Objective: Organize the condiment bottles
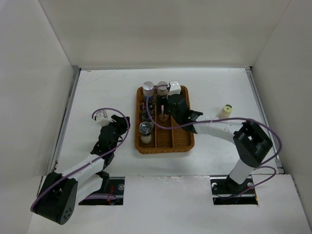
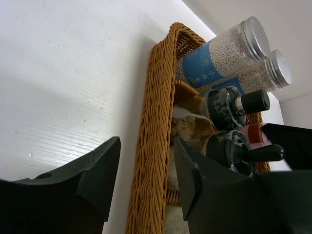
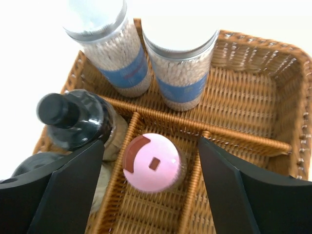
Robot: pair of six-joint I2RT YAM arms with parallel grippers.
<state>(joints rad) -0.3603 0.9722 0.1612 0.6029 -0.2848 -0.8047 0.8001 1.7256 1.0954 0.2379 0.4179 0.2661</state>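
Two tall silver-capped, blue-banded bottles [image 3: 109, 48] [image 3: 181, 63] stand in the wicker tray's [image 3: 253, 92] back section. A pink-capped bottle [image 3: 152, 162] stands in the middle lane. My right gripper [image 3: 151, 170] is open above it, with a finger on each side and neither touching. Black-capped bottles [image 3: 73, 119] stand in the left lane. A yellow-capped bottle [image 1: 225, 110] stands on the table to the right of the tray. My left gripper [image 2: 146, 165] is open and empty, low beside the tray's left rim [image 2: 151, 146].
White walls enclose the table [image 1: 97, 97] on the left, back and right. The tray's right lane [image 1: 181, 131] holds nothing that I can see. My right arm [image 1: 219, 127] reaches in over the tray's right edge.
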